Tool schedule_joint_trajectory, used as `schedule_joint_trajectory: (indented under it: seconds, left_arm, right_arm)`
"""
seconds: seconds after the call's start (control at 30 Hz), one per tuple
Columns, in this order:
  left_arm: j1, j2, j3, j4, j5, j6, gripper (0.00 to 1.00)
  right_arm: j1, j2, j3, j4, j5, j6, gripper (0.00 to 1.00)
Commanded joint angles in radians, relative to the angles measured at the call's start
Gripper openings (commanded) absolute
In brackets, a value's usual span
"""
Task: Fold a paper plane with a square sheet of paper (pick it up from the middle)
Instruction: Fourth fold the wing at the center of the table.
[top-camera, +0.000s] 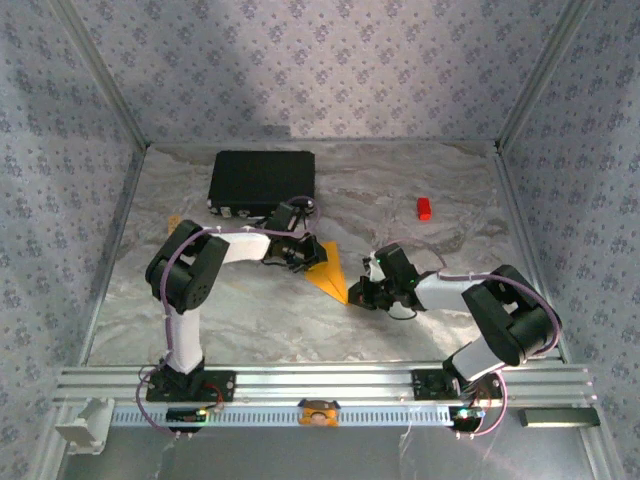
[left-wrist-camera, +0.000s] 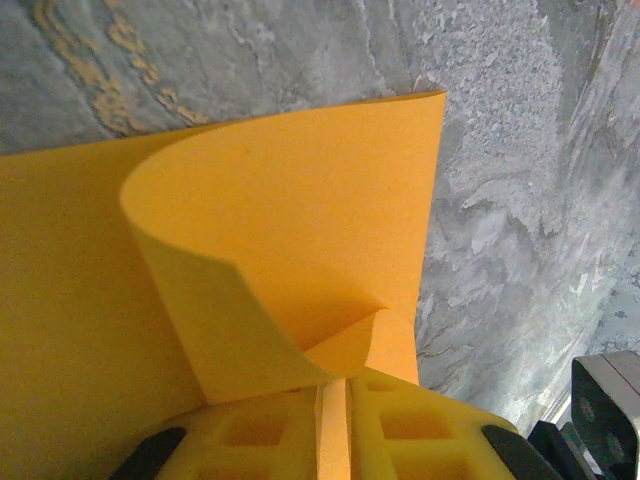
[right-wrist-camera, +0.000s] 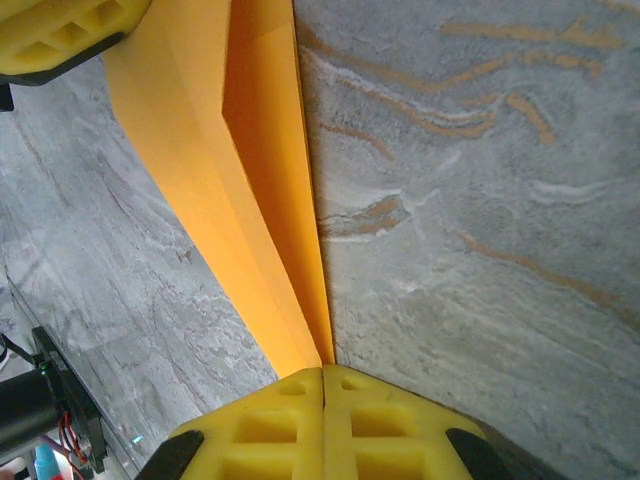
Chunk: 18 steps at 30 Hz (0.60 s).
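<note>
1. Table (top-camera: 250, 320): bare marbled surface lies on the near side of both grippers and outboard of each, so there is room to swing or drag that way. Patterned walls close off the left, right and far edges.

2. Case (top-camera: 262, 182): lies just beyond the left gripper (top-camera: 303, 262), close to its wrist. Judged the tightest spot, so any reach forward from that hand needs care.

3. Paper (top-camera: 330, 275): spans the gap between the two grippers, mid-table.
   - Done: it is no longer a flat square. The right wrist view shows a long wedge tapering toward that hand, with a lengthwise crease.
   - Left to do: in the left wrist view a broad flap curls over just ahead of the fingers, rounded rather than pressed flat. That fold needs creasing, and the dart shape looks unfinished. Judged roughly midway.
   - The flap's free edge stands off the table, so it could spring back if released.

4. Left gripper: fingers slightly apart, pinching the paper edge, which shows as a thin strip in the gap.

5. Right gripper (top-camera: 360, 297): fingers pressed together, pinching the narrow point of the paper.

6. Block (top-camera: 424, 208): small, red, well beyond the right gripper, away from the work.
</note>
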<state>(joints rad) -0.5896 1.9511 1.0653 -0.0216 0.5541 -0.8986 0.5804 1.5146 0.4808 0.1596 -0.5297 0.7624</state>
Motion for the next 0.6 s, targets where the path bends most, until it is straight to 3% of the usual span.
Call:
schedule_joint_trajectory:
  seconds: [0.0,0.17,0.33,0.57]
  left_arm:
    - [0.013,0.023,-0.024,-0.038,-0.053,0.018,0.15]
    - [0.013,0.023,-0.025,-0.042,-0.056,0.018,0.14]
    - [0.013,0.026,-0.026,-0.036,-0.049,0.016,0.14]
    - [0.014,0.024,-0.035,-0.033,-0.052,0.015,0.14]
  right_arm:
    - [0.025,0.034,-0.052,-0.21,0.03,0.003,0.09]
    - [0.033,-0.02,-0.059,-0.244,0.048,0.01,0.11]
    - [0.034,-0.022,-0.072,-0.248,0.048,0.007,0.05]
    - [0.048,-0.051,-0.075,-0.282,0.078,0.012,0.15]
